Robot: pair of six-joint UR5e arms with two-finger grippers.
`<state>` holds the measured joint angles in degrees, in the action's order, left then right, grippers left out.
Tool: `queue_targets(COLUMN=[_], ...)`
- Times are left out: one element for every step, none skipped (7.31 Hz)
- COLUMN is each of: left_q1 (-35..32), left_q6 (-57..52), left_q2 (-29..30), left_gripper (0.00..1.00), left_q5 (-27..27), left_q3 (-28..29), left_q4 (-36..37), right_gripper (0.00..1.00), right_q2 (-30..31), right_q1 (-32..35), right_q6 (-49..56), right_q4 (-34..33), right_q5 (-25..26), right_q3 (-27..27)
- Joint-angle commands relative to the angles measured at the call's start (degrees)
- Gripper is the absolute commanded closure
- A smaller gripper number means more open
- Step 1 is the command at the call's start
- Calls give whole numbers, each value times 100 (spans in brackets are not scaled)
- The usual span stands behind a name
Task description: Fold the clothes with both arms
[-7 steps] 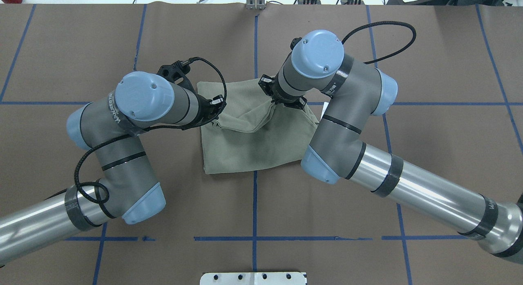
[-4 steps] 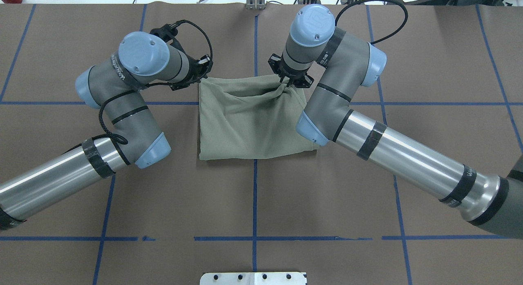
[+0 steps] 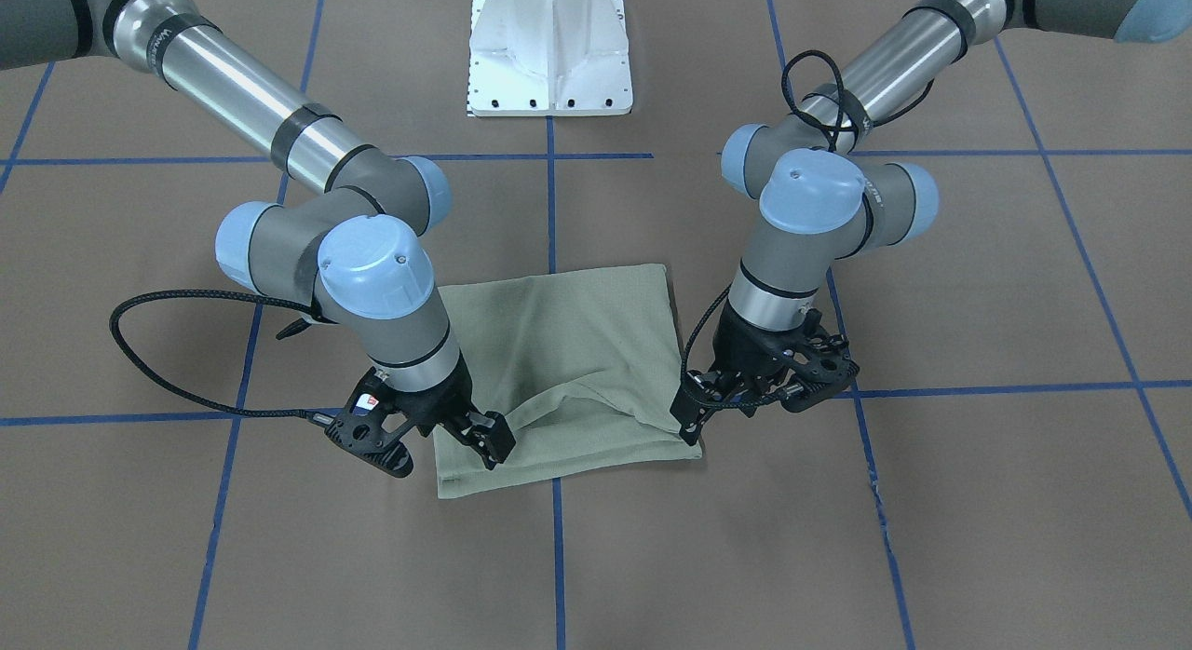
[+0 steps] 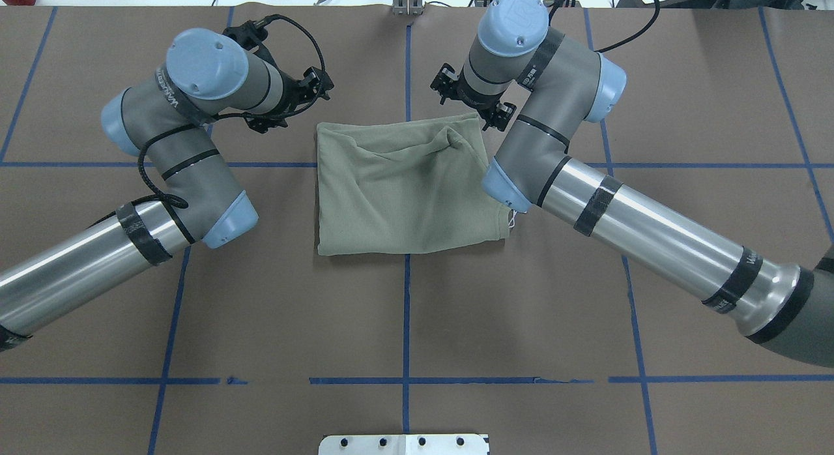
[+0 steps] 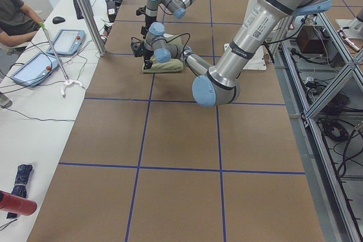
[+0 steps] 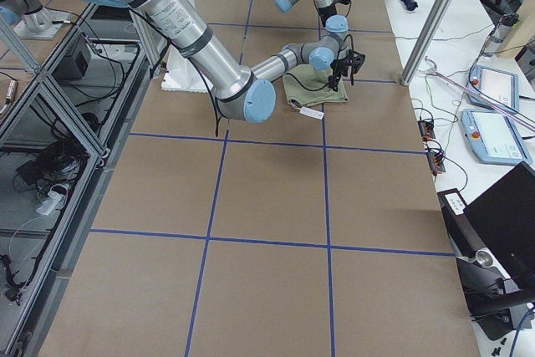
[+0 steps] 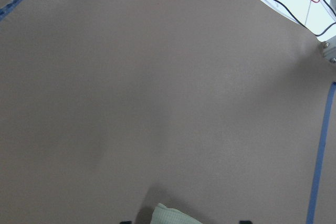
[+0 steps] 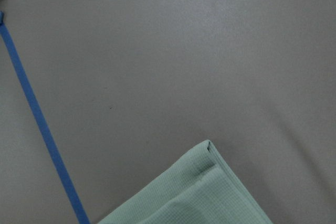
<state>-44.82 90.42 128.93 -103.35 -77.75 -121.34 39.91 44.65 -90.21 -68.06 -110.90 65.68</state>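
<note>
While left end effector [image 3: 708, 410] and right end effector [image 3: 480, 436] hang spread, empty, over cloth [image 4: 404, 194] corners nearest bench [image 4: 651, 70] far edge, low retreat could snag cloth, worsen pucker [image 4: 451, 139].

Brown tabletop [image 4: 293, 311], blue tape grid [image 4: 406, 324]
</note>
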Motion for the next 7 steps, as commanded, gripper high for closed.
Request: queue_targets(left_q1=[-621,-1042,-1438,-1868,-2212,-2641,-3246], left_q6=[-1196,-2203,-3170,-4407,-5950,-7341,-8303], left_q2=[-732,-1260,-1953,-2525,-2975,-3110,-3285], left_gripper=[0,0,0,0,0,0,0], left_q5=[-815,-1028,-1247,-1380,-1390,-1381,-1407], left_q3=[-709,-1220,-1677,-1986,-2233,-2244,-2227], left_q4=[57,66,84,206,668,1282,1514], right_gripper=[0,0,0,0,0,0,0], right_q2=[356,777,1103,1463,2023,2577,3096], right_q1=[751,1200,1596,2000,2343,2747,3056], right_q6=[1209,2478,3700,4652,5636,6447,7351], right_q4=[-276,-783,-1440,-1899,-2087,-2167,-2377], right_q5=[-867,-1002,-1013,-1056,-1257,-1450,-1687], right_q3=[303,706,1127,1497,1840,2122,2429])
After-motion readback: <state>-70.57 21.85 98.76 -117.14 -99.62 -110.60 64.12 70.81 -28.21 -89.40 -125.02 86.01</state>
